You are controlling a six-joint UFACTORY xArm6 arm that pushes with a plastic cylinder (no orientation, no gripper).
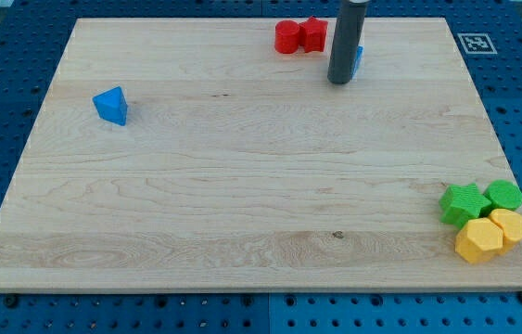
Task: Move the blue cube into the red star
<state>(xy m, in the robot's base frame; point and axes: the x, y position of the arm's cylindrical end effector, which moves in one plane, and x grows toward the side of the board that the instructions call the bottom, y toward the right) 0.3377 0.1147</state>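
Counting across the wooden board (pixel 242 186), eight blocks show, though one is mostly hidden. Two are red, two blue, two green and two yellow would make eight, but only one blue piece is fully visible and the second is a sliver, so the tally holds at eight if that sliver is counted.

Near the view's top, a red cylinder (pixel 287 36) and a red star (pixel 313 33) sit touching each other, the cylinder on the view's left. Just to the view's right of the star stands the dark rod, and my tip (pixel 339 82) rests on the board a little below the pair. I carry no jaws, only this rod, so nothing is spread or pinched. Peeking out from behind the rod's right edge is the blue cube (pixel 359 59); only a thin strip of it shows, and its shape cannot be confirmed. It lies near the red star, with the rod between them in this view; whether it touches the rod I cannot tell.

Well apart, toward the view's left, a blue triangular block (pixel 111 105) lies alone.

At the view's bottom right corner four blocks cluster together: a green star (pixel 462 203), a green round block (pixel 503 195), a yellow hexagonal block (pixel 478 240) and a second yellow block (pixel 509 224), its shape unclear.
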